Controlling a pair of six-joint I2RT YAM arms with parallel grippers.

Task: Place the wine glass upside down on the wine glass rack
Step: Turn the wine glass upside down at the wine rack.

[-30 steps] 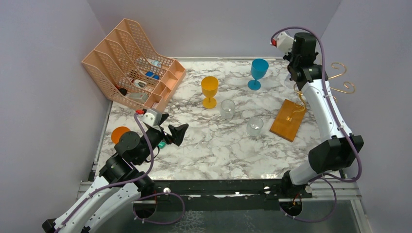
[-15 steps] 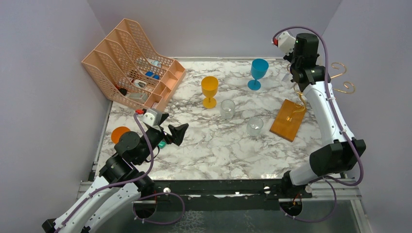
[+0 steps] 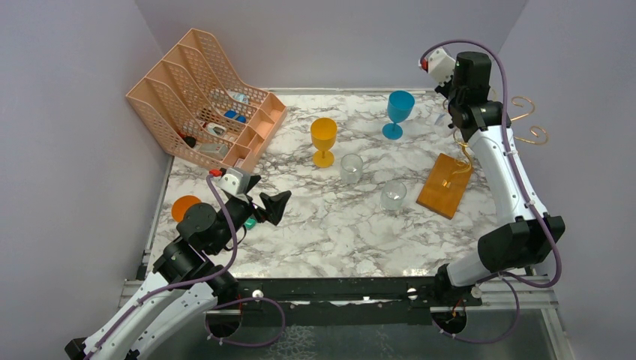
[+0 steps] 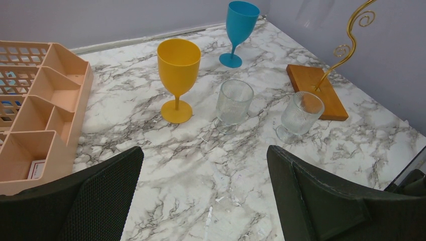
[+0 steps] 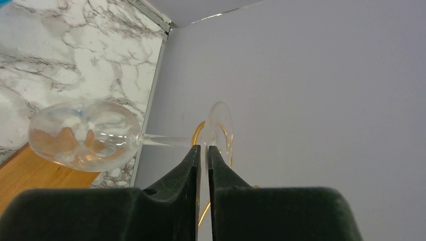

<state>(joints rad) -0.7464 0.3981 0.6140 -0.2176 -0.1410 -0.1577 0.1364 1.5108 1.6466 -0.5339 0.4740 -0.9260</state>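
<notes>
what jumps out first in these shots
A clear wine glass crosses the right wrist view, its foot by the gold wire of the wine glass rack, the right tool's tips at its foot. A yellow goblet and a blue goblet stand upright toward the table's far side.

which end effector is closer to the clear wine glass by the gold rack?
Right. The right end effector has its tips at the wine glass foot. The left end effector sits open at the near-left of the table.

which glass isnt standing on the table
The clear wine glass by the right claw, up at the gold rack; the yellow goblet, blue goblet and two ribbed glasses stand on marble.
</notes>
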